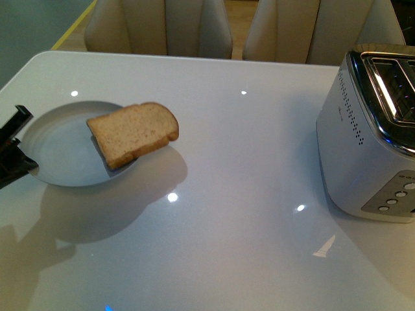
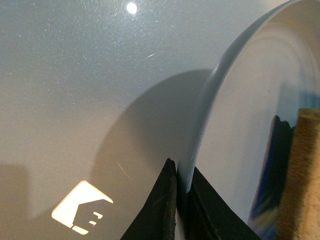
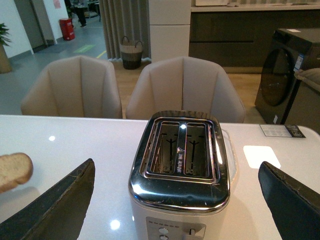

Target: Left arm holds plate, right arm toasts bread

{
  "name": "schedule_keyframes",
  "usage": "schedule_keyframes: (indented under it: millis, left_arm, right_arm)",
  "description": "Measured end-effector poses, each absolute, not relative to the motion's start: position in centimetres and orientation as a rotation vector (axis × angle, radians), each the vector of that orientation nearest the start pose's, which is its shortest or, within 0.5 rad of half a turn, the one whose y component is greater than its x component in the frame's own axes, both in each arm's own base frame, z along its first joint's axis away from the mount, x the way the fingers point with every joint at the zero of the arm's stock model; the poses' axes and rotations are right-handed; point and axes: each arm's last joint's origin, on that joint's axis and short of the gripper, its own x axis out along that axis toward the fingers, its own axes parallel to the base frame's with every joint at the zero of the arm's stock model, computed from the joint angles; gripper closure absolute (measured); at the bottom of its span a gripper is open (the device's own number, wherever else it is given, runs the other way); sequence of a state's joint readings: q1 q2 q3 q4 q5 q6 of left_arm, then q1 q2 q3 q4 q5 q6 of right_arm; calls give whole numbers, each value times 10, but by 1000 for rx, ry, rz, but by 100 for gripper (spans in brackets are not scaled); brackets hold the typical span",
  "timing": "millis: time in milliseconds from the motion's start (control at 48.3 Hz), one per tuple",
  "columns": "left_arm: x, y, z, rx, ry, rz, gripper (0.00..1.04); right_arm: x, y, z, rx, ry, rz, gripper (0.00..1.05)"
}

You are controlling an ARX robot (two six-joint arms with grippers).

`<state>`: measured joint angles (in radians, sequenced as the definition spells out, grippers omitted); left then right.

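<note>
Closest in, the left gripper has its black jaws clamped on the rim of the pale blue-grey plate, one on either side of the edge. On the plate lies the bread, at the side away from that grip, its crust poking past the rim. Well off from the plate, on the same white table, stands a silver toaster. The right gripper faces its two slots, jaws spread wide, gripping nothing

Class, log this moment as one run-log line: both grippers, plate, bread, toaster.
left gripper: shut on plate rim, plate off table | right gripper: open, facing toaster | bread: lying on plate | toaster: slots empty
</note>
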<state>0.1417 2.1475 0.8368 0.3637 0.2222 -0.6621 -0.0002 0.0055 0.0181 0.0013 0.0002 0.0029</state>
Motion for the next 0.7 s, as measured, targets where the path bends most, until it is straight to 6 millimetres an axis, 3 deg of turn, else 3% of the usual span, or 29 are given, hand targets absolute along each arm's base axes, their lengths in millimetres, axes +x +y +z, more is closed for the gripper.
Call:
schedule_keyframes:
  millis: [104, 269, 455, 704]
  left_arm:
    - [329, 41, 56, -797, 896, 196, 102]
    - [320, 33, 89, -796, 865, 141, 102]
    - [312, 1, 141, -791, 804, 11, 102]
    - [302, -33, 168, -787, 803, -88, 102]
  right_arm:
    - [97, 0, 169, 3, -14, 0, 9]
    - [97, 0, 169, 3, -14, 0, 9]
    - [97, 0, 169, 3, -14, 0, 9]
    - [97, 0, 169, 2, -14, 0, 9]
